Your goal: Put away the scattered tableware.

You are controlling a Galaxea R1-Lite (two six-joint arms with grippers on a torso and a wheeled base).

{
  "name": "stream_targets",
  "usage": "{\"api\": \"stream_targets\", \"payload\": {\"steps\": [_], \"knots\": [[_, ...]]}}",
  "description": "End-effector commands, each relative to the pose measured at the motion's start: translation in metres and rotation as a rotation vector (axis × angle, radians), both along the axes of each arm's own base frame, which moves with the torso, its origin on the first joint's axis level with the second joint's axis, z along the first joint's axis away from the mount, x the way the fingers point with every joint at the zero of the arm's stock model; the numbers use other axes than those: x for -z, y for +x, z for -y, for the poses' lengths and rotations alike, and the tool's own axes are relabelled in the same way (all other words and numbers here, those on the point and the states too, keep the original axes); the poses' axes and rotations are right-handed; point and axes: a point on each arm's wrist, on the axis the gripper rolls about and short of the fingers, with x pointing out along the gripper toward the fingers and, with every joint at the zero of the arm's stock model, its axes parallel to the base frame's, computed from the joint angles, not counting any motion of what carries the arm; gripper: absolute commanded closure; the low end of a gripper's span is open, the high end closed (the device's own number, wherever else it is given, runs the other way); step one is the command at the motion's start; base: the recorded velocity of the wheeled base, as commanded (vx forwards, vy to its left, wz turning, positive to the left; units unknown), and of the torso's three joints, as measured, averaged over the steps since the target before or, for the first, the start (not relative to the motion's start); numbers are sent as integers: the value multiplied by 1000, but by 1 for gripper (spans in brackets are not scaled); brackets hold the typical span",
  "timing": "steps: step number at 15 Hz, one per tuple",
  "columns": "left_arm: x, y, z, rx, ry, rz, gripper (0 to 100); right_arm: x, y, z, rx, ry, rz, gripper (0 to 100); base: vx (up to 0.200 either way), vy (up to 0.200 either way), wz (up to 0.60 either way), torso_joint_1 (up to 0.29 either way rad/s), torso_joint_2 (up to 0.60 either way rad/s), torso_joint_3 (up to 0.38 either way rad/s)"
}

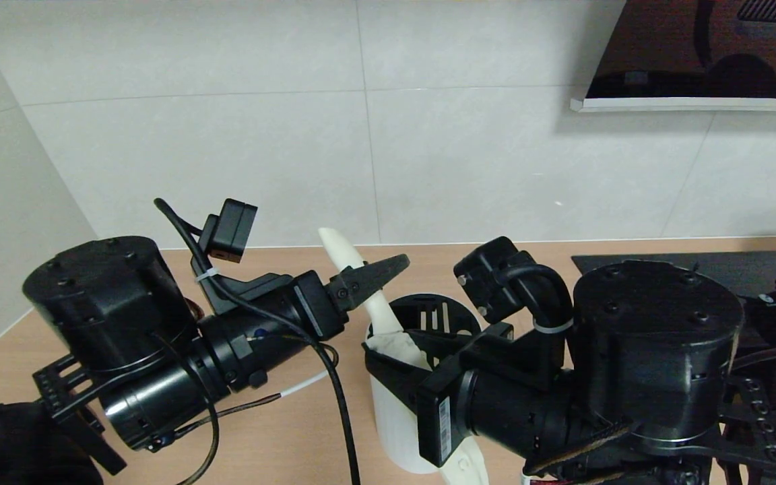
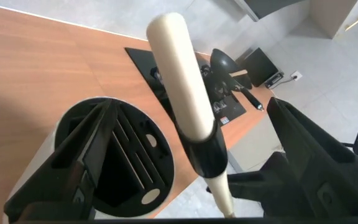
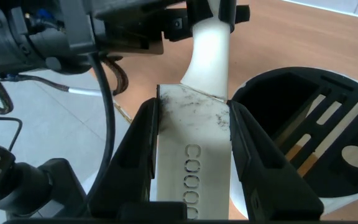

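**Progress.** Your task is part done at best. The holder (image 1: pixel 395 424) stands on the surface (image 1: pixel 273 458) between the two arms. Its black divider is empty: the pale shapes in it are open slots and a round hole. The sheathed knife is not yet stowed. It hangs slanted at the holder's rim on your left-arm side, handle up towards the wall and blade low. No part of it can be confirmed inside a compartment. What else lies scattered on the surface cannot be judged, as the arms cover most of it. You have a dark hob (image 1: pixel 698 259) to the right with dark cookware on it, too unclear to count as tableware.

**Left claw** (image 1: pixel 368 279). It is wide open around the knife's handle about midway along. The rounded handle end stands free above the claw.

**Right claw** (image 3: pixel 194 118). It is closed across the sheathed blade. Its two fingers (image 3: pixel 143 155) press the sheath's opposite edges, with the marked face between them. The gap is set by the sheath's width and no wider. This claw sits just beside the holder's rim, and contact with the rim cannot be told.

**Finding.** Only the right claw grips the utensil.
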Motion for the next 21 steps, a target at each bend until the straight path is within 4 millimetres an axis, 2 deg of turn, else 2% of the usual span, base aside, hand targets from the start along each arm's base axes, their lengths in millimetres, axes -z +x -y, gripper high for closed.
{"api": "stream_targets", "payload": {"steps": [1, 12, 16, 17, 21], "knots": [[-1, -1, 0, 1, -2, 2, 100, 0, 0, 0, 0, 1, 1, 100, 0, 0, 0, 0, 0, 0], [-2, 0, -1, -2, -5, 7, 100, -3, 0, 2, 13, 9, 7, 100, 0, 0, 0, 0, 0, 0], [-8, -2, -3, -21, -19, 25, 100, -10, 4, 11, 62, 18, 21, 100, 0, 0, 0, 0, 0, 0], [-12, -5, -4, -22, -29, 39, 100, -13, 6, 16, 75, 24, 26, 0, 0, 0, 0, 0, 0, 0], [-29, -13, -11, -27, -64, 90, 100, -26, 16, 33, 126, 61, 50, 0, 0, 0, 0, 0, 0, 0]]}}
